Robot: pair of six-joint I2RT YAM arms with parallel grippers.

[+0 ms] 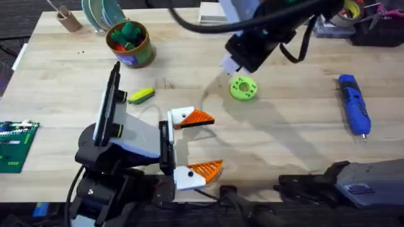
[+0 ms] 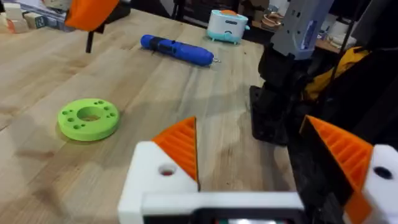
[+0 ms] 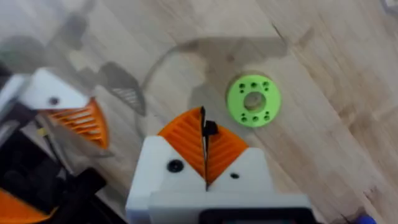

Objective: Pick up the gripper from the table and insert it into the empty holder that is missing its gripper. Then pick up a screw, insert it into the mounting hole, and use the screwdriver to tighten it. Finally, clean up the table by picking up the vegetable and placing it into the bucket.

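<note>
The left gripper (image 1: 197,142) lay low near the table's (image 1: 290,135) near edge, jaws spread wide, orange pads apart. The right gripper (image 3: 205,155) hovered high above the green disc (image 1: 243,88), pads pressed together on a small dark piece. The screwdriver (image 1: 353,104) lay far right. The vegetable (image 1: 141,95) sat beside the bucket (image 1: 131,45).

Open desk (image 1: 284,135) lies between the green ring (image 1: 243,88) and the screwdriver (image 1: 353,104), while the left end effector (image 1: 197,143) blocks the middle.
</note>
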